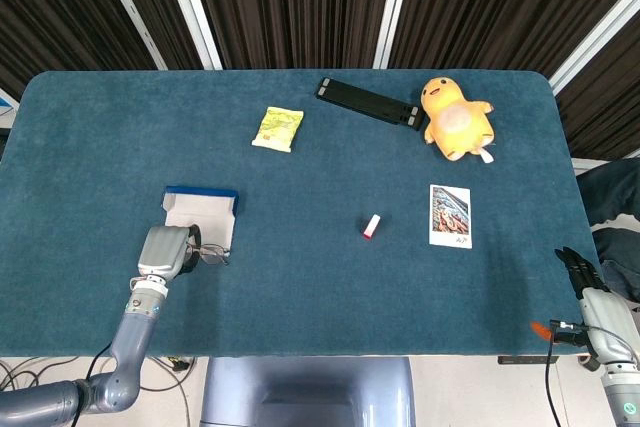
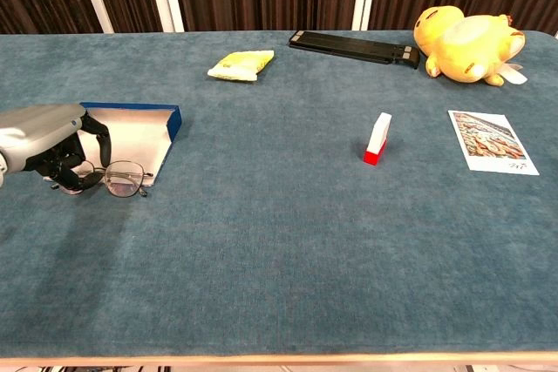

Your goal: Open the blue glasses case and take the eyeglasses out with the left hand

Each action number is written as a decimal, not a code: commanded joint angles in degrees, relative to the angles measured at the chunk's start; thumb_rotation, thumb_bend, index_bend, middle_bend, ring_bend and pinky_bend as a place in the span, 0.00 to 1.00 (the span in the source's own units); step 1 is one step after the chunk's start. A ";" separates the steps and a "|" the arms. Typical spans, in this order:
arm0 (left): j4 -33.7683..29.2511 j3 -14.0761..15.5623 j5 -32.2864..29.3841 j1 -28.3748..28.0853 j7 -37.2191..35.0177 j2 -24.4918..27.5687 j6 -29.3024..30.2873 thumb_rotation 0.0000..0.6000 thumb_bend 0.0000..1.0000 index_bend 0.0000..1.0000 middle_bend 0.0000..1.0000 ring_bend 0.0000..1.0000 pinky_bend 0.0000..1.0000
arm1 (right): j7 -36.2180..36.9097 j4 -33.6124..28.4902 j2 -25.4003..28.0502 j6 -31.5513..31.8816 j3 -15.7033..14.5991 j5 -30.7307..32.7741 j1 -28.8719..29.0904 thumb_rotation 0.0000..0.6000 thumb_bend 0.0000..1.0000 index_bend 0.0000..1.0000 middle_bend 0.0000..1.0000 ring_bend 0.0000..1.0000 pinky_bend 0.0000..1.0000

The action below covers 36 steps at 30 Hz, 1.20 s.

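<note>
Dark pleated curtains with white vertical strips behind; teal felt-covered table (image 1: 320,297) fills both views.

Blue glasses case (image 2: 139,132) lies open at the table's left, white lining up, blue rim on its far and right sides. Nothing visible inside it. Thin wire-framed eyeglasses (image 2: 122,179) sit on the felt at the case's near edge, lenses standing up; the left part of the frame is under the left hand.

Left hand (image 2: 54,147) is down on the eyeglasses, dark fingers (image 2: 94,137) curled in around the frame's left side. Looks like a hold on the frame, glasses touching the table. In the head view the same hand (image 1: 168,249) covers the case's near left corner.

Right hand (image 1: 585,277) is off the table's near right corner, well away from everything; fingers point up and lie close together, but I cannot tell whether it is closed.

Elsewhere, all well apart from the case:
- yellow snack packet (image 2: 241,64), far centre-left
- long flat black bar (image 2: 353,47), far edge
- yellow plush duck (image 2: 466,33), far right
- small white block with red base (image 2: 377,138), upright, mid table
- printed picture card (image 2: 490,142), right side
</note>
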 commanded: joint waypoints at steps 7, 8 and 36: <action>0.47 -0.11 -0.39 -0.15 0.04 -0.44 0.09 1.00 0.47 0.59 1.00 0.95 1.00 | -0.06 -0.06 0.01 0.05 0.01 0.02 -0.02 1.00 0.13 0.00 0.00 0.00 0.20; 0.47 -0.09 -0.40 -0.15 0.06 -0.44 0.11 1.00 0.48 0.60 1.00 0.95 1.00 | -0.08 -0.06 0.00 0.06 0.01 0.01 -0.02 1.00 0.13 0.00 0.00 0.00 0.20; 2.08 -8.23 -5.34 -10.08 5.16 -11.93 -1.97 1.00 0.48 0.57 1.00 0.95 1.00 | 0.02 0.01 0.00 0.08 -0.02 -0.10 -0.01 1.00 0.13 0.00 0.00 0.00 0.20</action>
